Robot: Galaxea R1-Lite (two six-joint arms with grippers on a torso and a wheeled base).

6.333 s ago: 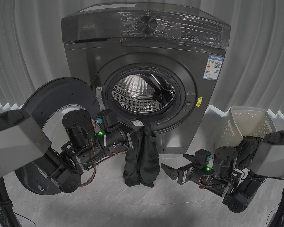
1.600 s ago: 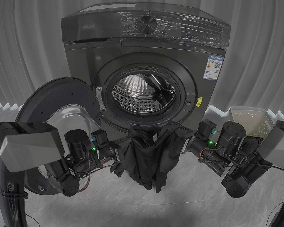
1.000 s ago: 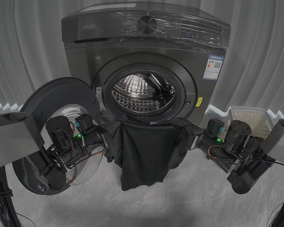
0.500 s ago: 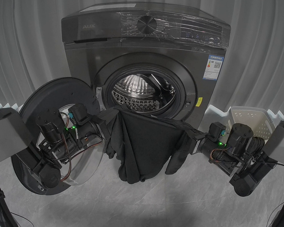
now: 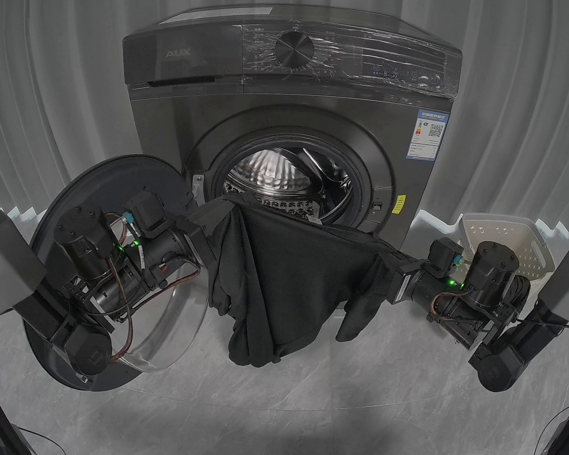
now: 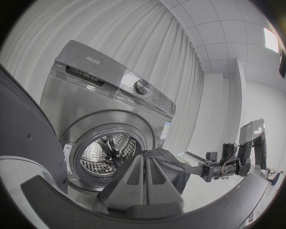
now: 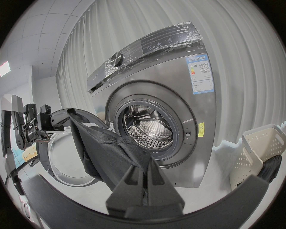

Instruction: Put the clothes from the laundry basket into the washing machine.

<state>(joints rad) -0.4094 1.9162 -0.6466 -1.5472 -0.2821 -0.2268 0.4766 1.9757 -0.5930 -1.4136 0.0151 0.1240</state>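
The tips of the left gripper [image 5: 202, 229] were buried in the folds of a big, soft black garment [image 5: 289, 263]. The tips of the right gripper [image 5: 387, 274] were buried there too. In the wrist views the left gripper's two dark, wedge-shaped fingers [image 6: 134, 176] were pressed together on a bunched edge of the cloth. The right gripper's fingers [image 7: 134, 181] pinched another edge the same way. What kind of garment it was could not be told.

It hung spread between the two grippers like a sheet, in front of the round opening of the grey metal washing machine [image 5: 177, 114]. It hid the lower rim of the opening. Its top edge sloped, higher at the left gripper, and its loose ends dangled above the smooth grey tiled floor [image 5: 301, 413]. It was outside the shiny steel drum [image 5: 274, 171], which was dotted with little holes.

The round door [image 5: 105, 186] stood open on the robot's left, partly behind the left arm. Crinkly clear film [image 5: 348, 55] covered the control panel. The cream plastic laundry basket [image 5: 509, 238], with holes in its walls, stood right of the machine, partly hidden by the right arm. A dark heap of clothes [image 7: 270, 168] lay in it, cut off at the edge.
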